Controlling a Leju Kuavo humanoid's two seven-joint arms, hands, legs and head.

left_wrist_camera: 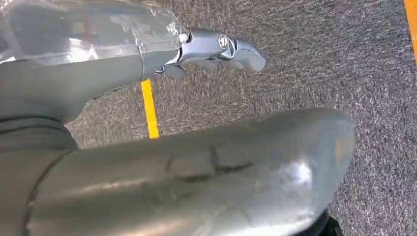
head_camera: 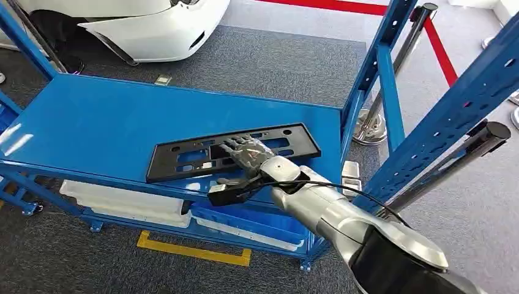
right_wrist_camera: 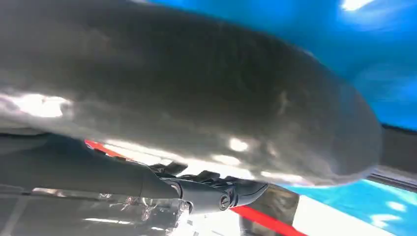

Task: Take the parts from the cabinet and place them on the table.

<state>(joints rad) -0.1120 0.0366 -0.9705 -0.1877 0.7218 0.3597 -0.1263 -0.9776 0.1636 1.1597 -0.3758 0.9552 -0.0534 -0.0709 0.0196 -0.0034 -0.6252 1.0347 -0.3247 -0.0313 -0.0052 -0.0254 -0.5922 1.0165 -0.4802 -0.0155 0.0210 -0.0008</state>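
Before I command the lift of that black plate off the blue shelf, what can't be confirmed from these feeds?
- Grip: in the head view the right hand is open above the black plate; its fingertips have no hold on it yet.
- Right wrist view: thumb blocks the plate.
- Left hand: fingers partly hidden by its cover.

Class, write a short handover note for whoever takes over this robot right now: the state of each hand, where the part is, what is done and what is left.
Right hand: reaching over the blue shelf, fingers open above the black frame-shaped part; it does not grip the part yet.
Left hand: hanging over the grey carpet, holding nothing, fingers apart.
Part: lying flat on the shelf near its front edge, not lifted.
Below: white trays on the lower level.
Done: the right hand is above the part.
Left: secure the grip, lift the part out of the cabinet, place it on the table.
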